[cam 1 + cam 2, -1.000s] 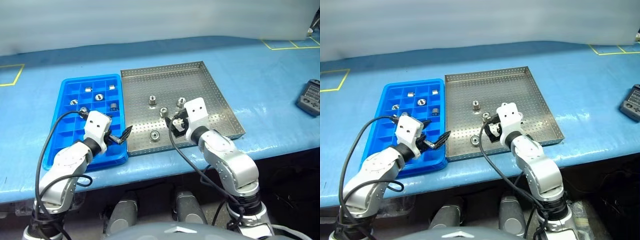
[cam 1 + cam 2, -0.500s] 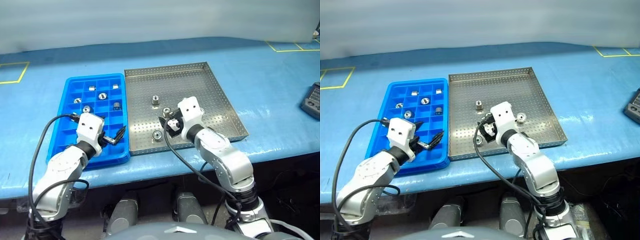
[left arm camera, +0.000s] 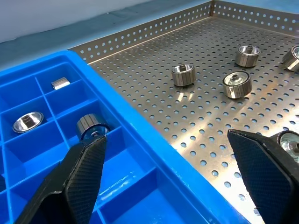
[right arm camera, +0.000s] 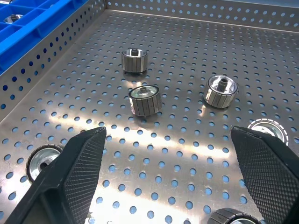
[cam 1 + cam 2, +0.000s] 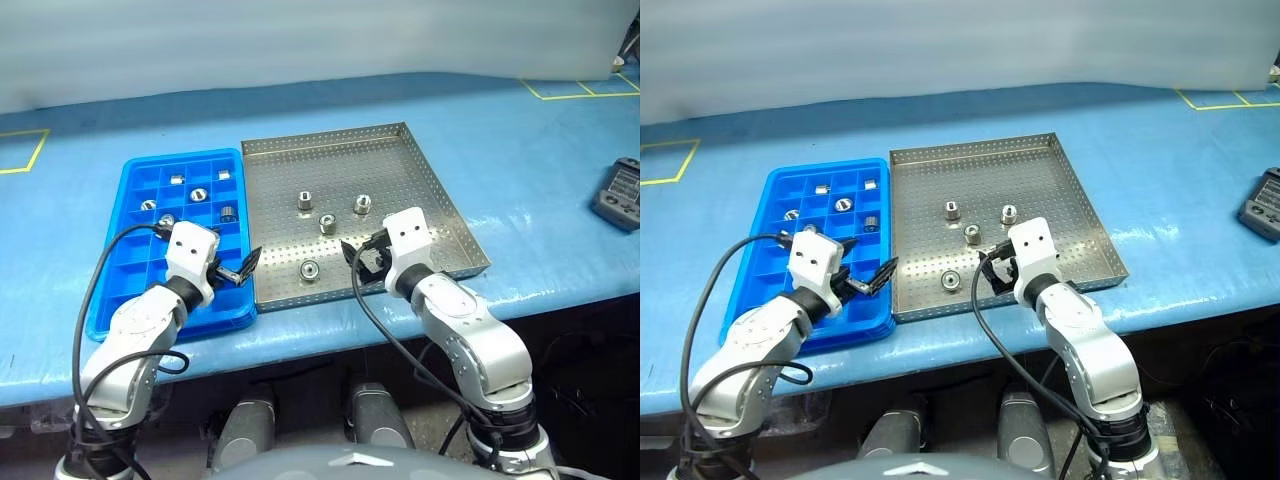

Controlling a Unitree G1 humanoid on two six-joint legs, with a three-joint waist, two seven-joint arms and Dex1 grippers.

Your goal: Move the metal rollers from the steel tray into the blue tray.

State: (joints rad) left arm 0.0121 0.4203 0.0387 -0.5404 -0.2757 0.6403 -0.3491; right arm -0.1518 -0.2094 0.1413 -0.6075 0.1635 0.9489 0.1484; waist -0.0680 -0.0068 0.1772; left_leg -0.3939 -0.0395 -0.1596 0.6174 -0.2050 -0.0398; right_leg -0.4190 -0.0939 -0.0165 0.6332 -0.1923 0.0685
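Note:
The steel tray holds several metal rollers, among them three near its middle and one close to the near rim. My right gripper hangs open just above the tray's near part with nothing between its fingers; the rollers lie ahead of it. To the left, the blue tray has several rollers in its far compartments. My left gripper is open and empty over the blue tray's right edge.
A dark handheld device lies at the table's right edge. Yellow tape marks sit at the far left and far right. The table's front edge runs just in front of both trays' near rims.
My right gripper has drawn a little to the right and toward the near rim, uncovering the rollers in the tray's middle. The left arm has kept still.

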